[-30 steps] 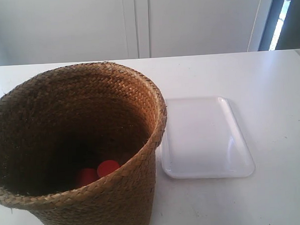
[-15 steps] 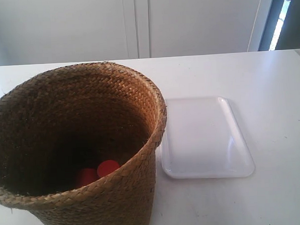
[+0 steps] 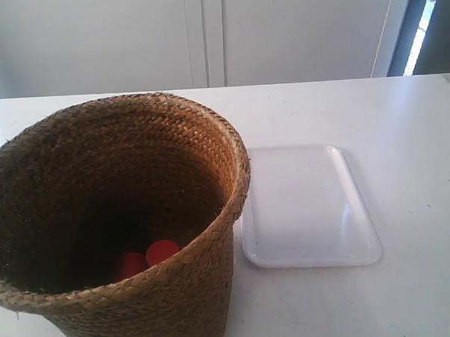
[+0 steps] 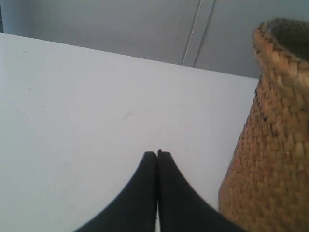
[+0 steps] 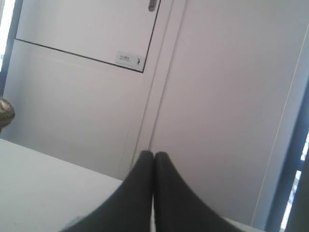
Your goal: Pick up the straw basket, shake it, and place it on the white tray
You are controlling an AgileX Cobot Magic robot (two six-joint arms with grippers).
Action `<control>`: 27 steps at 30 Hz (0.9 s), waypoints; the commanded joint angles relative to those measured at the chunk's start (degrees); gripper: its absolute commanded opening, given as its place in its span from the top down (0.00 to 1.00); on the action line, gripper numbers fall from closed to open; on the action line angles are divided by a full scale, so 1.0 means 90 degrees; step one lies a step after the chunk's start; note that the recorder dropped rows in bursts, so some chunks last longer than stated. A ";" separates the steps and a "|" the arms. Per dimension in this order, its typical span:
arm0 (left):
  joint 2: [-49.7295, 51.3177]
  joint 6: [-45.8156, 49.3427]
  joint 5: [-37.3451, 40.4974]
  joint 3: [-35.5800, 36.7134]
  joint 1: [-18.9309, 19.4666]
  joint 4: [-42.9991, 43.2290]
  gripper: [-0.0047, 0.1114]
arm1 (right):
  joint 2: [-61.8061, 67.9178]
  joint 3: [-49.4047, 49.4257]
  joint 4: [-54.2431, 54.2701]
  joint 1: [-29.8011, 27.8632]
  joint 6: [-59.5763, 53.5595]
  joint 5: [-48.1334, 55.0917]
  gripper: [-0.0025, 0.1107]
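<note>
1. The left gripper (image 4: 157, 153) was pressed together and empty, just beside the straw basket (image 4: 270, 145). The right gripper (image 5: 153, 153) was pressed together too, holding nothing.
2. The straw basket stood on the table (image 3: 402, 108), just beside the white tray (image 3: 309, 206). I judged it wide for one gripper; a thin rim grip could slip during the shake.
3. The white tray was shallow; a careless landing could push it away.
4. Two red pieces (image 3: 161, 251) inside could jump out.
</note>
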 commanded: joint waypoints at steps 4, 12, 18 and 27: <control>-0.0025 -0.0794 -0.1303 0.0028 -0.0052 -0.0171 0.96 | -0.0041 0.0020 0.0730 0.0005 0.0772 -0.2137 0.98; -0.0025 -0.0849 -0.1751 0.0028 -0.0061 -0.0083 0.96 | -0.0041 0.0020 0.3220 0.0005 0.0959 -0.4577 0.98; -0.0025 -0.0993 -0.1707 0.0028 -0.0061 -0.0083 0.96 | -0.0041 0.0020 0.5336 0.0005 0.1427 -0.5585 0.98; -0.0025 -0.0977 -0.1767 0.0028 -0.0061 -0.0083 0.96 | -0.0041 0.0020 0.7078 0.0005 0.1811 -0.6134 0.98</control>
